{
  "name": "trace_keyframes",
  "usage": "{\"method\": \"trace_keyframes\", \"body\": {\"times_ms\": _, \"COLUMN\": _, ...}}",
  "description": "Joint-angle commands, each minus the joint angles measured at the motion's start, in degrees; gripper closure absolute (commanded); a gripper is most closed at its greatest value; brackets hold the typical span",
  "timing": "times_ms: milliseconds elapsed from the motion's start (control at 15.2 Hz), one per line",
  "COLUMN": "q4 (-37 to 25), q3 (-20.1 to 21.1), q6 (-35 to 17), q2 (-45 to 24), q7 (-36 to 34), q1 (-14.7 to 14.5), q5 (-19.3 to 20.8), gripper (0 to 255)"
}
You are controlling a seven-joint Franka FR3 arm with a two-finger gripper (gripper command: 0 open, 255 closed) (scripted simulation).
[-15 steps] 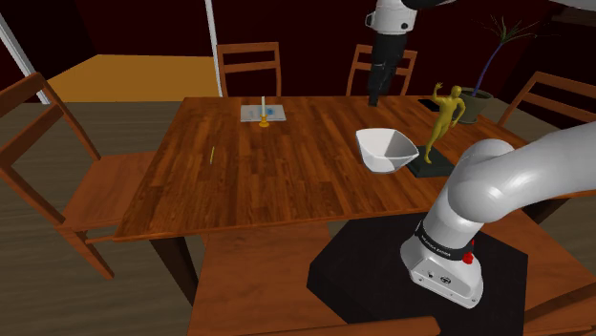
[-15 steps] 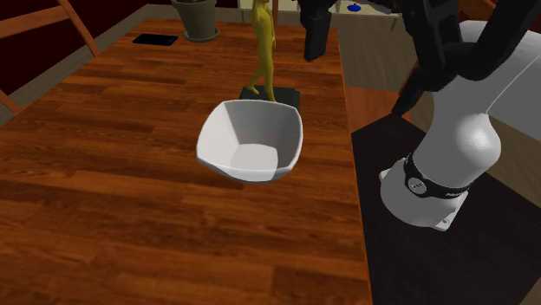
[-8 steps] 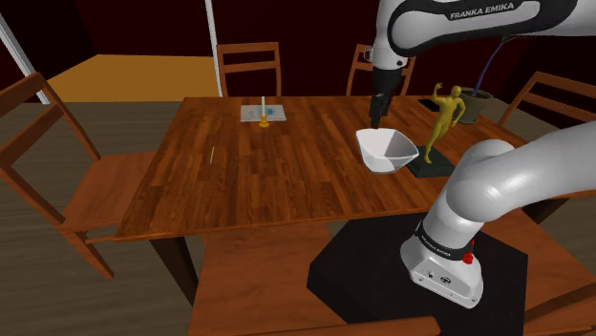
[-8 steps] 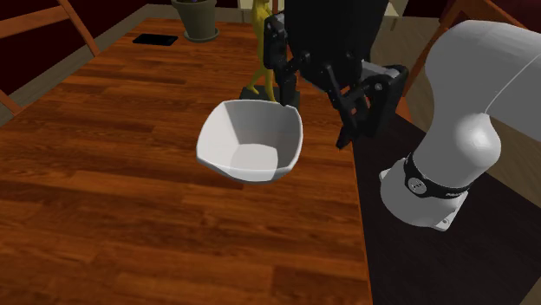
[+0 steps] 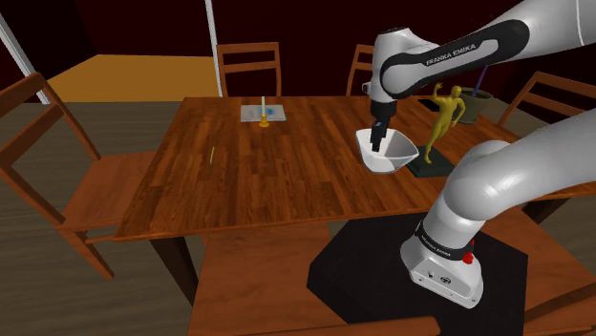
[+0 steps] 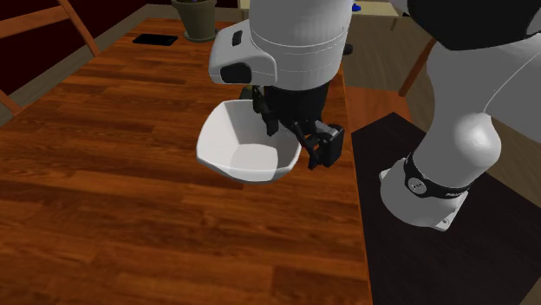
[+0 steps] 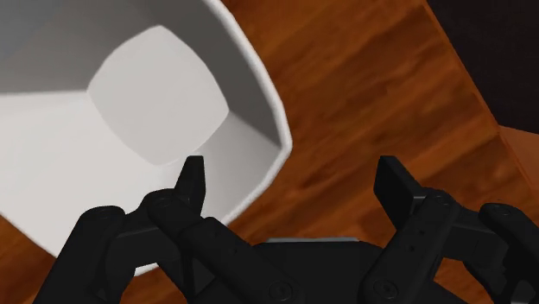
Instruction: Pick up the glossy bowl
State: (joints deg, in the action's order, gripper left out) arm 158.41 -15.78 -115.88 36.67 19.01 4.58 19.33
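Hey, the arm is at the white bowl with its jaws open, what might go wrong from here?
1. The open jaws straddle one wall of the bowl; that wall slopes, so a pinch may slip off or tip it.
2. The yellow figurine stands close beside the bowl; a shoved bowl or the arm might knock it over.
3. The bowl sits near the table edge, so a push could send it off.

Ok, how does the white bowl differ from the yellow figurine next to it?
The bowl is white, low and wide, opening upward; the figurine is yellow, tall and slim, upright on a dark base. The open gripper straddles the bowl's rim, one finger inside, one outside; the figurine stands clear of the gripper. Both sit on the wooden table, near the edge by the stand.
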Motion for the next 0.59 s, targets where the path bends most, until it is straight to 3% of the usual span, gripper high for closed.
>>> {"method": "trace_keyframes", "body": {"times_ms": 0, "q4": 0.7, "q3": -1.0, "q6": -2.2, "q2": -1.4, "q7": 0.7, "q1": 0.6, "q5": 1.2, "gripper": 0}}
{"method": "trace_keyframes", "body": {"times_ms": 528, "q4": 3.9, "q3": -2.2, "q6": -10.0, "q2": -6.1, "q7": -0.3, "q1": 0.9, "q5": 2.6, "gripper": 0}}
